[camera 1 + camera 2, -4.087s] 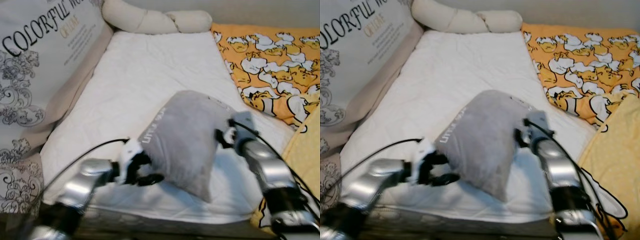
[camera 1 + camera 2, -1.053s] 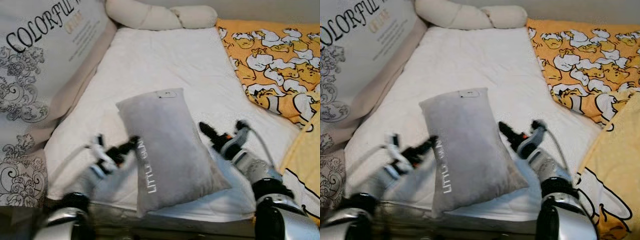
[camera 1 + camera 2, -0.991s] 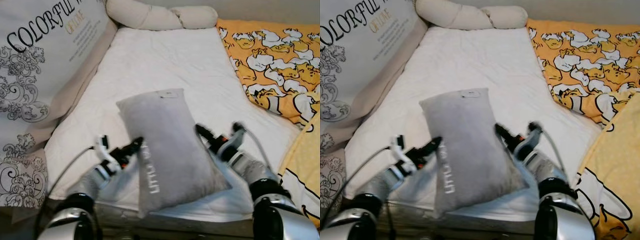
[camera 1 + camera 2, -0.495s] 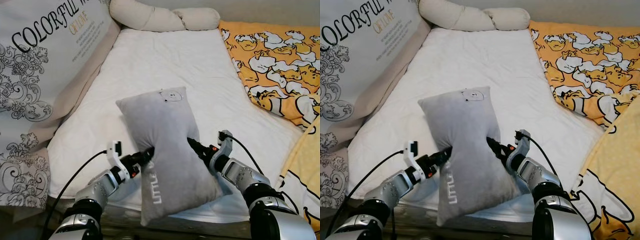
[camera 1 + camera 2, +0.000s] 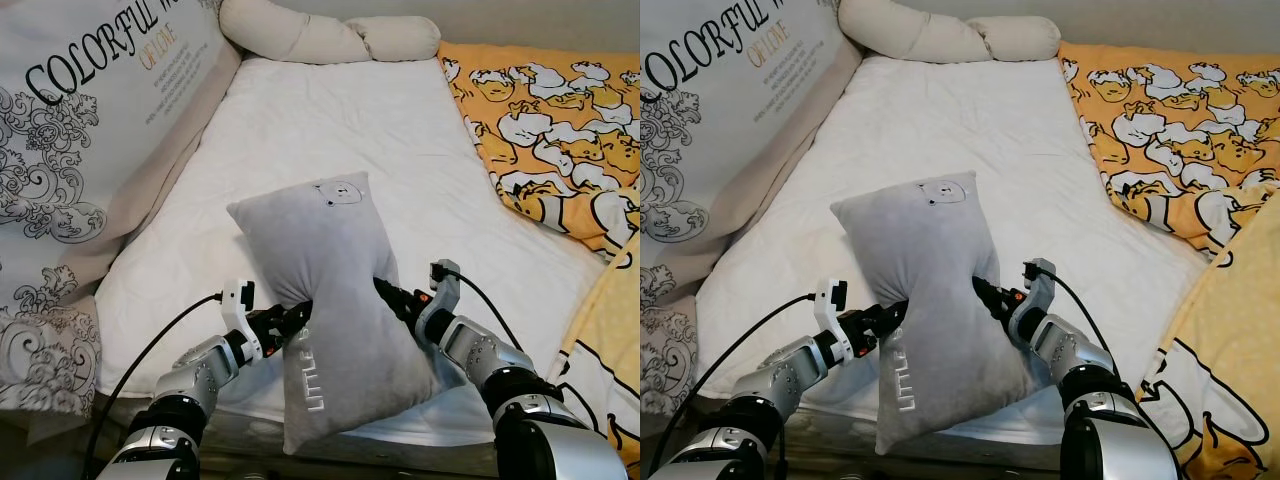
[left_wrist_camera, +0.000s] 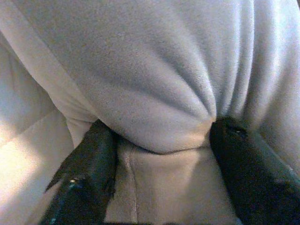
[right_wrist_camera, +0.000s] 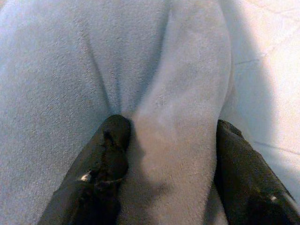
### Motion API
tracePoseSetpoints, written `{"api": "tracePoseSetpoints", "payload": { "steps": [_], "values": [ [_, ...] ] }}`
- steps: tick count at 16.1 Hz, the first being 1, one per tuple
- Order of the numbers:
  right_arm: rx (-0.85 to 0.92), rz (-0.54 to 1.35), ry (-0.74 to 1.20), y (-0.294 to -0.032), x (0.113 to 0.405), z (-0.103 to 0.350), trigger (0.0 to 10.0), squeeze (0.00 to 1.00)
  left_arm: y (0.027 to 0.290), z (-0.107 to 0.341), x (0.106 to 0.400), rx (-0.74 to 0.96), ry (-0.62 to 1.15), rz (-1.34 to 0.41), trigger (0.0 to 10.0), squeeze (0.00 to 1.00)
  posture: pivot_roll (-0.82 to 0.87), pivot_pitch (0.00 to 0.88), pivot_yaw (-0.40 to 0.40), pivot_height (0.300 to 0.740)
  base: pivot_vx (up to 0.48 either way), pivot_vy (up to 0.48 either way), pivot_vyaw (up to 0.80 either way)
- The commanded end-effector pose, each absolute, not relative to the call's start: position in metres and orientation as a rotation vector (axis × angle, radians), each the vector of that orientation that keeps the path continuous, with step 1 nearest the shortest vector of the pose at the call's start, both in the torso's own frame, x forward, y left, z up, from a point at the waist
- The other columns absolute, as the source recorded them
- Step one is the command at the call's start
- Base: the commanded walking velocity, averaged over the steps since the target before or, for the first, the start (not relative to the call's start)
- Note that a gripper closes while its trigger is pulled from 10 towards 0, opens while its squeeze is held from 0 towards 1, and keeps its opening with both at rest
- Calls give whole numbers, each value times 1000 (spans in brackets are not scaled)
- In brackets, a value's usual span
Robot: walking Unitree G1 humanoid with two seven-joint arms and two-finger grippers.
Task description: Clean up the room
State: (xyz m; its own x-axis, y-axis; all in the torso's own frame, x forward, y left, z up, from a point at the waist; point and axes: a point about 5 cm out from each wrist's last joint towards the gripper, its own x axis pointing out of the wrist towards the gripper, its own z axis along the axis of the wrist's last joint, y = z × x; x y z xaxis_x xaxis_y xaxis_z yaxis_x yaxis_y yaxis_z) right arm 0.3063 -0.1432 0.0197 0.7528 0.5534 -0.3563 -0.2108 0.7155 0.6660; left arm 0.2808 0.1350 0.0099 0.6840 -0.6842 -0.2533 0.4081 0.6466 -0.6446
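A grey pillow (image 5: 330, 270) with white lettering and a small bear face lies lengthwise on the near part of the white mattress (image 5: 330, 130). It is pinched in at its waist from both sides. My left gripper (image 5: 292, 318) presses into its left side and is shut on a fold of the grey fabric (image 6: 159, 136). My right gripper (image 5: 388, 292) presses into its right side, with grey fabric bunched between its fingers (image 7: 171, 129). The pillow's near end hangs over the mattress's front edge.
A large printed cushion (image 5: 90, 130) leans along the left side. A cream knotted bolster (image 5: 320, 35) lies at the head of the mattress. An orange duck-print blanket (image 5: 550, 120) and a yellow blanket (image 5: 615, 320) cover the right side.
Both grippers have moved inward from beside the pillow and closed on its sides, squeezing its middle. The pillow has turned, its bear-face end now pointing to the far side.
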Motion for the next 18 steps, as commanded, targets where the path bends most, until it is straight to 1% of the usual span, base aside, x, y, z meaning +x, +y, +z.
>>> {"api": "tracePoseSetpoints", "payload": {
  "steps": [1, 5, 7, 10, 11, 12, 16, 18],
  "values": [
    [625, 475, 645, -129, 297, 9, 0, 0, 123, 7, 277, -552, 560, -719, 0, 0, -27, 0, 31, 740, 0, 0, 0],
    [601, 481, 632, -127, 301, 12, 0, 0, 120, 9, 280, -538, 555, -730, 0, 0, -18, 0, 25, 740, 0, 0, 0],
    [562, 482, 567, -125, 308, 20, 0, 0, 116, 16, 286, -525, 552, -736, 0, 0, -14, 0, 24, 740, 0, 0, 0],
    [568, 476, 521, -120, 316, 30, 0, 0, 115, 22, 292, -476, 552, -753, 0, 0, -15, 0, 25, 740, 0, 0, 0],
    [567, 468, 485, -118, 321, 37, 0, 0, 114, 32, 301, -462, 518, -749, 0, 0, -17, 0, 32, 740, 0, 0, 0],
    [569, 467, 476, -118, 323, 39, 0, 0, 114, 35, 303, -460, 508, -747, 0, 0, -17, 0, 32, 740, 0, 0, 0],
    [576, 463, 305, -116, 341, 74, 0, 0, 106, 95, 338, -391, 264, -744, 0, 0, -20, 0, 55, 740, 0, 0, 0],
    [594, 435, 214, -118, 345, 90, 0, 0, 104, 116, 345, -319, 196, -770, 0, 0, -16, 0, 54, 740, 0, 0, 0]
  ]
}}
